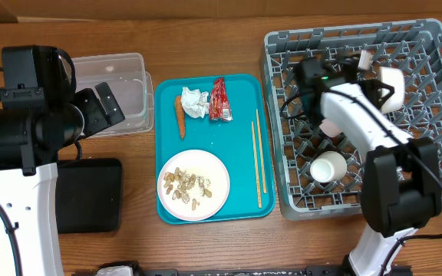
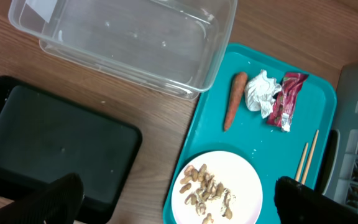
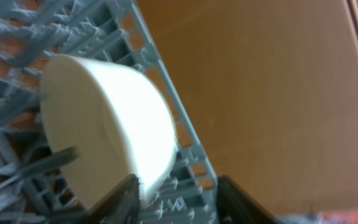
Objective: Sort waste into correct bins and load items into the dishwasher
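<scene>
Right up against the right wrist lens we have the pale bowl, tipped on its side by the outer wall of the grey rack. Our right gripper has its fingers spread, with rack showing between them and one finger at the bowl's rim. Nothing is clamped.

Over to the left wrist view. The left gripper is spread wide above the clear tub, left of the white plate of beige scraps on the teal tray. Just beyond lie the carrot, paper wad and red wrapper, with the black tray alongside. We reckon the carrot is stiff and light, so pinch it across the middle. The wad looks soft and should squeeze anywhere.

From overhead, the chopsticks lie along the teal tray's right side, and a small cup sits in the rack.
</scene>
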